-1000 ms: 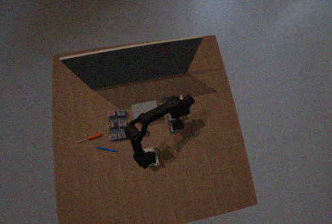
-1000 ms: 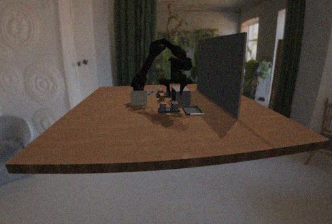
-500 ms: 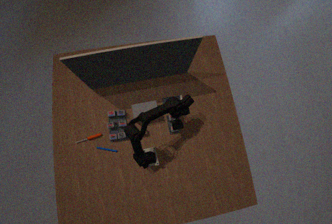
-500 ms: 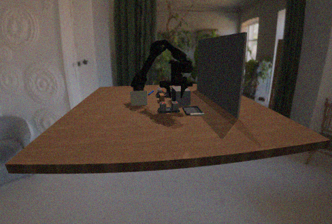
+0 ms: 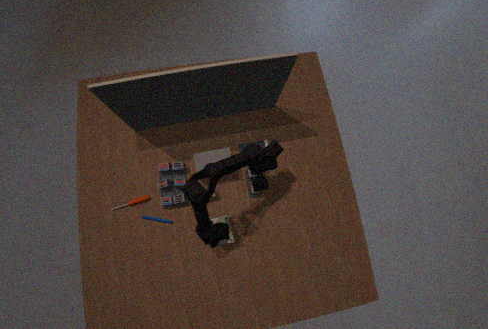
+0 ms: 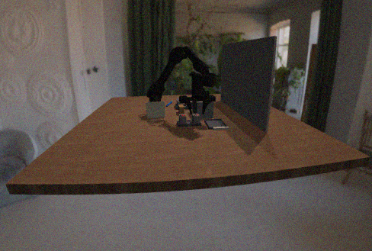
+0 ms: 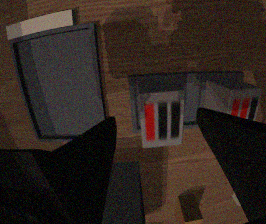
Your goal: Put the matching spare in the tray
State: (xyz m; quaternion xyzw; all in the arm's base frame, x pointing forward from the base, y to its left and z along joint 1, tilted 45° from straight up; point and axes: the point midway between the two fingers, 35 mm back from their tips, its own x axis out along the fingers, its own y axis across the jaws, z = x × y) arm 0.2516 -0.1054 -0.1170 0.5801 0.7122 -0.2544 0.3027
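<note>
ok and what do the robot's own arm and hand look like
The arm is black all over, with slim links and bulkier joints. The hand is black too, with two fingers tapering to blunt tips. I can't make out any markings.

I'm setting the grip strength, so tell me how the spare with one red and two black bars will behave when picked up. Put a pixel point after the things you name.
The spare [image 7: 162, 120] will probably hold its shape under the fingers, given its straight edges and boxy form. It looks unlikely to roll, with those flat faces. Its smooth-looking sides might slip if pinched off-centre.
</note>
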